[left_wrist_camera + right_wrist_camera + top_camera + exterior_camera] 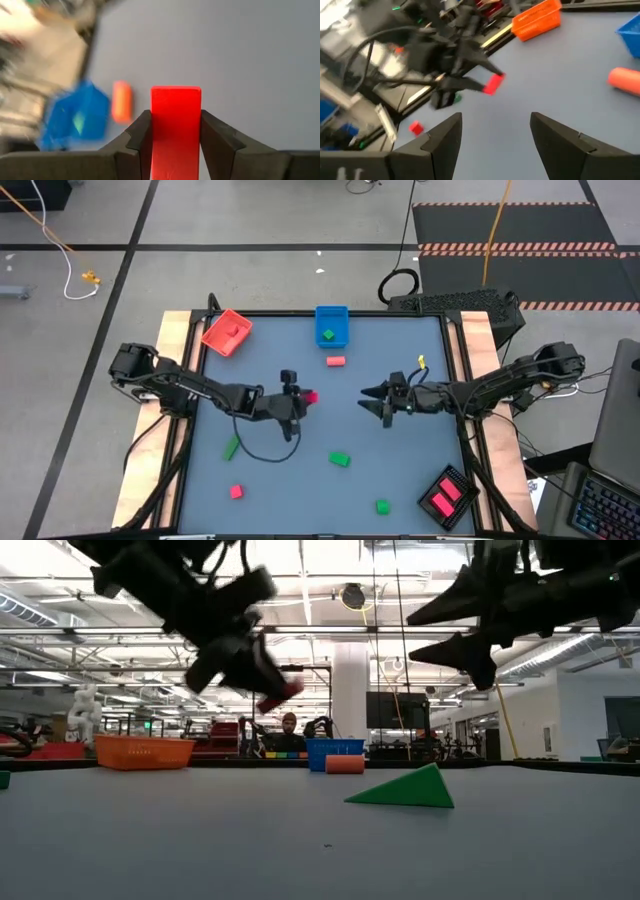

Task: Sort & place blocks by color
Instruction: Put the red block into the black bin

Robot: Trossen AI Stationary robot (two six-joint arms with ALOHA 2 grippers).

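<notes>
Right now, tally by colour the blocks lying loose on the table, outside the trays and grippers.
Green blocks: 3
Red block: 1
Pink block: 1
Total: 5
The left gripper holds a red bar, not counted.

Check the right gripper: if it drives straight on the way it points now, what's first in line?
Most likely the left gripper and the small red block held in its jaws, straight ahead of the open right gripper. Both are off the table; height match is unclear.
</notes>
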